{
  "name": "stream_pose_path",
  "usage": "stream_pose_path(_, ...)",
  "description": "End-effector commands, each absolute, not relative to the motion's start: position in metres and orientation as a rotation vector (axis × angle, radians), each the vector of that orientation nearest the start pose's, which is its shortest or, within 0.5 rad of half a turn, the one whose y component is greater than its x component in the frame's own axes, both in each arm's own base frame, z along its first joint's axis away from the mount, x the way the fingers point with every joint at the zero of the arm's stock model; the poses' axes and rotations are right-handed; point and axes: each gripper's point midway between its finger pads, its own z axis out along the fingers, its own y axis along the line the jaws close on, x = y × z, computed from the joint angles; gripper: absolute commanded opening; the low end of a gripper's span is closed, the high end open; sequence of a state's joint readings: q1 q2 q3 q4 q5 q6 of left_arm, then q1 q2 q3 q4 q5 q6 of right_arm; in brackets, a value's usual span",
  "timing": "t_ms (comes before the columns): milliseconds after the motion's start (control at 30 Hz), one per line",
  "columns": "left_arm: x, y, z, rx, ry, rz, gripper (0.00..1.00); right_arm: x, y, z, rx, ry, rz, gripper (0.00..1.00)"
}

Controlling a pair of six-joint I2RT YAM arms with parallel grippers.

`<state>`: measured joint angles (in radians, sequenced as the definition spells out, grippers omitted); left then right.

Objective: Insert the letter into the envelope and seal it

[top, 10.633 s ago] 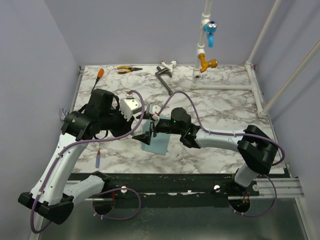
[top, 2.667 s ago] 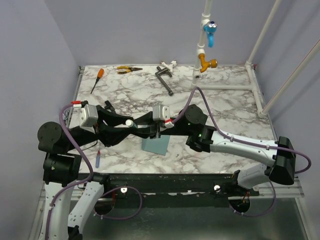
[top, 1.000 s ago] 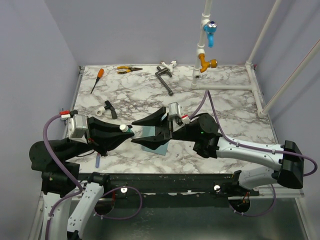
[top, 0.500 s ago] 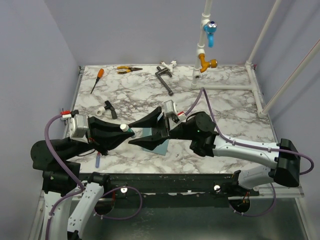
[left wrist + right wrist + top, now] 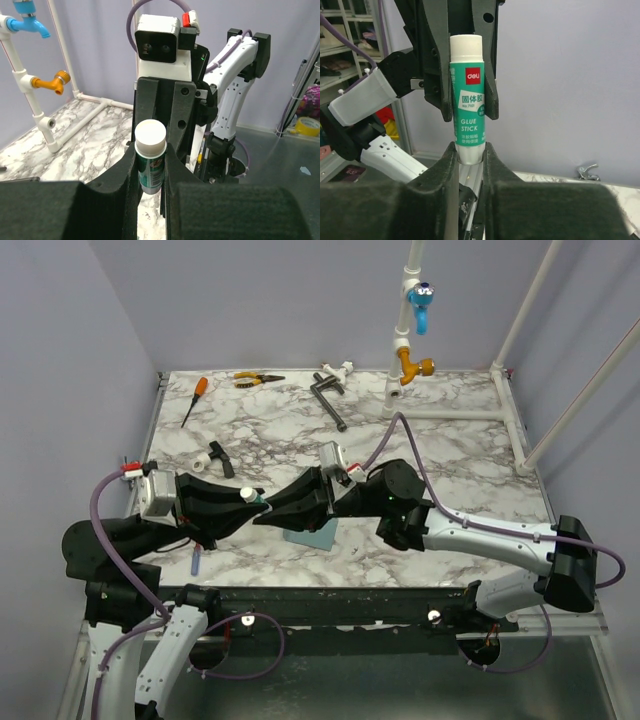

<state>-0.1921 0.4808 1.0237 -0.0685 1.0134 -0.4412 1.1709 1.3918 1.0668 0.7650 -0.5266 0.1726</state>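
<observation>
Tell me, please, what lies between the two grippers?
A green-and-white glue stick, clamped at opposite ends by the left gripper and the right gripper; both wrist views show it.

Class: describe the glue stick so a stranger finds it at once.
Above the marble table, front centre, the left gripper and right gripper meet tip to tip. The glue stick is pinched between them: a green tube with white ends, the only thing held off the table.

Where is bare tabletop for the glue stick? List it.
Free: the marble between the pipe frame and the right arm; also the strip just nearer than the crank handle. Crowded: around the envelope, where both arms meet.
</observation>
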Motion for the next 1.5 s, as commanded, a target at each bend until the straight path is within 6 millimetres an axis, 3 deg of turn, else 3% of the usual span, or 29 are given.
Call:
stream_pose_path(0,0.063,-0.182,0.44,0.954,1.103,-1.104,0.0,0.069,0.446,0.407,-1.21,0.76,1.432,0.07)
stream_pose_path(200,0.022,-0.182,0.411,1.235,0.963,-1.08,0.0,0.014,0.429,0.385,-1.706,0.479,1.51,0.07)
stream_pose_path(367,0.021,-0.181,0.406,1.237,0.961,-1.076,0.0,0.013,0.438,0.372,-1.806,0.455,1.544,0.01)
stream_pose_path(600,0.02,-0.18,0.405,1.235,0.941,-1.044,0.0,0.011,0.423,0.388,-1.813,0.3,1.648,0.02)
stream_pose_path(633,0.02,-0.18,0.405,1.23,0.941,-1.039,0.0,0.013,0.423,0.39,-1.794,0.313,1.656,0.05)
stream_pose_path(767,0.032,-0.179,0.408,1.146,0.964,-0.99,0.0,0.037,0.44,0.403,-1.595,0.477,1.561,0.38)
stream_pose_path(800,0.038,-0.177,0.41,1.11,0.975,-0.964,0.0,0.049,0.447,0.406,-1.519,0.559,1.528,0.5)
stream_pose_path(900,0.069,-0.169,0.418,0.911,1.059,-0.894,0.0,0.087,0.456,0.418,-1.242,0.762,1.451,0.72)
stream_pose_path(1133,0.093,-0.159,0.428,0.643,1.182,-0.951,0.0,0.132,0.43,0.418,-0.767,0.922,1.348,0.68)
stream_pose_path(1300,0.106,-0.152,0.437,0.538,1.203,-0.932,0.0,0.127,0.407,0.418,-0.623,0.862,1.291,0.69)
stream_pose_path(1333,0.108,-0.151,0.44,0.526,1.203,-0.929,0.0,0.127,0.408,0.417,-0.623,0.866,1.282,0.73)
stream_pose_path(1400,0.113,-0.15,0.444,0.507,1.206,-0.919,0.0,0.13,0.413,0.415,-0.603,0.893,1.246,0.96)
stream_pose_path(1467,0.117,-0.149,0.444,0.479,1.223,-0.932,0.0,0.133,0.415,0.417,-0.551,0.897,1.203,0.97)
